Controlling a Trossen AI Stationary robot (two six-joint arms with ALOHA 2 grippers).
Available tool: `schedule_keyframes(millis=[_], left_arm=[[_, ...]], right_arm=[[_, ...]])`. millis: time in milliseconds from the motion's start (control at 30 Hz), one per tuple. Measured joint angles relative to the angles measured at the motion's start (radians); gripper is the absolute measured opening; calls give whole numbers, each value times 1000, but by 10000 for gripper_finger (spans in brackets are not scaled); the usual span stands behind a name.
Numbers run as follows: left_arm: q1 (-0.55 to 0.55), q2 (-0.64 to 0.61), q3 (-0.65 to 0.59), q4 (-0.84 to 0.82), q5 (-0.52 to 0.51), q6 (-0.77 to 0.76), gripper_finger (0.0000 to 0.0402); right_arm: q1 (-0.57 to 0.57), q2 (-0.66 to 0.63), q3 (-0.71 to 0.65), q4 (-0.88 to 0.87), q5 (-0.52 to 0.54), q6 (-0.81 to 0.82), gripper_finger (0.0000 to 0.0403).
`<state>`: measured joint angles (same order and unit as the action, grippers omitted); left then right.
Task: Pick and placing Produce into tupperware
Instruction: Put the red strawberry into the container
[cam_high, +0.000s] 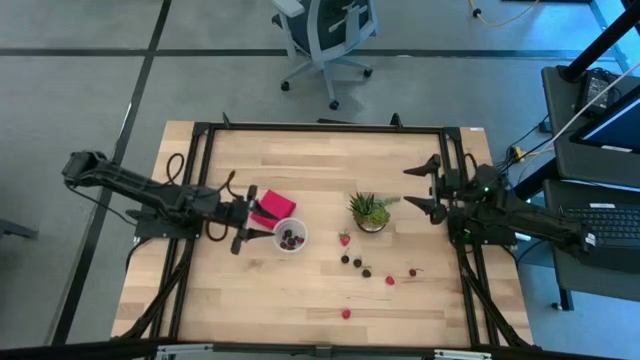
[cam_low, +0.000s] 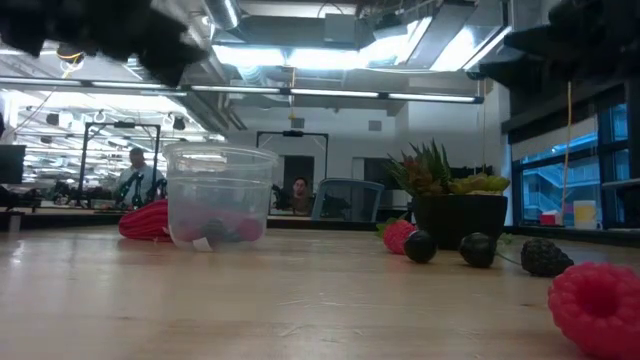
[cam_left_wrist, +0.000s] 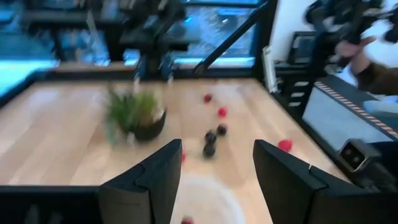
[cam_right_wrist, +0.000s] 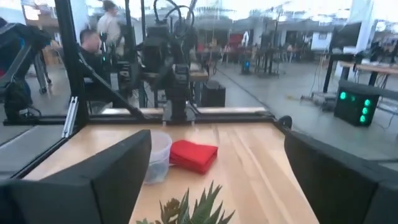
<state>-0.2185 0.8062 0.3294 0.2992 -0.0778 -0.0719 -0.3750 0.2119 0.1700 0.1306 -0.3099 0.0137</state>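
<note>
The tupperware (cam_high: 290, 237) is a small clear cup standing on the wooden table left of centre, with a few dark and red fruits inside it (cam_low: 220, 195). My left gripper (cam_high: 248, 222) hovers just left of it, open and empty, and the cup's rim (cam_left_wrist: 205, 199) shows below its fingers. More produce lies loose on the table: a red fruit (cam_high: 344, 238), dark ones (cam_high: 357, 263), and red ones (cam_high: 390, 281) (cam_high: 346, 313). My right gripper (cam_high: 425, 186) is at the table's right side, wide open and pointing at the plant; nothing is between its fingers (cam_right_wrist: 217, 140).
A spiky green potted plant (cam_high: 370, 212) stands between my right gripper and the loose fruit. A flat red block (cam_high: 272, 208) lies beside the tupperware on its far side. A black frame (cam_high: 320, 128) runs along the table's edges. People sit in the room beyond (cam_low: 135, 180).
</note>
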Motion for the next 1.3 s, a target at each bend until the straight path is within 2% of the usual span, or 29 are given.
schedule_keyframes(millis=[100,200,267,400,567,667,800,1000,1200,1300], left_arm=[[0,-32,-69,6,-50,-56,193],[-1,-48,-119,8,-52,-88,193],[-1,-53,-141,9,-33,-139,193],[-1,-79,-176,8,71,-216,193],[-1,-103,-200,-71,53,-241,192],[-1,-105,-216,-71,13,-221,192],[-1,-121,-257,-36,9,-207,192],[-1,-172,-322,11,-3,-196,192],[-1,-179,-322,5,-16,-35,192],[-1,-179,-322,-10,-16,27,192]], right_arm=[[13,52,110,-139,2,-50,370],[45,137,210,-243,2,-99,370],[71,209,261,-260,2,-104,370],[120,358,335,-261,2,-129,370],[183,563,406,-267,3,-204,370],[224,679,449,-264,38,-232,370],[275,819,519,-266,152,-234,370],[357,975,656,-300,170,-337,370],[433,1093,781,-284,174,-336,370],[473,1165,824,-291,245,-350,370]])
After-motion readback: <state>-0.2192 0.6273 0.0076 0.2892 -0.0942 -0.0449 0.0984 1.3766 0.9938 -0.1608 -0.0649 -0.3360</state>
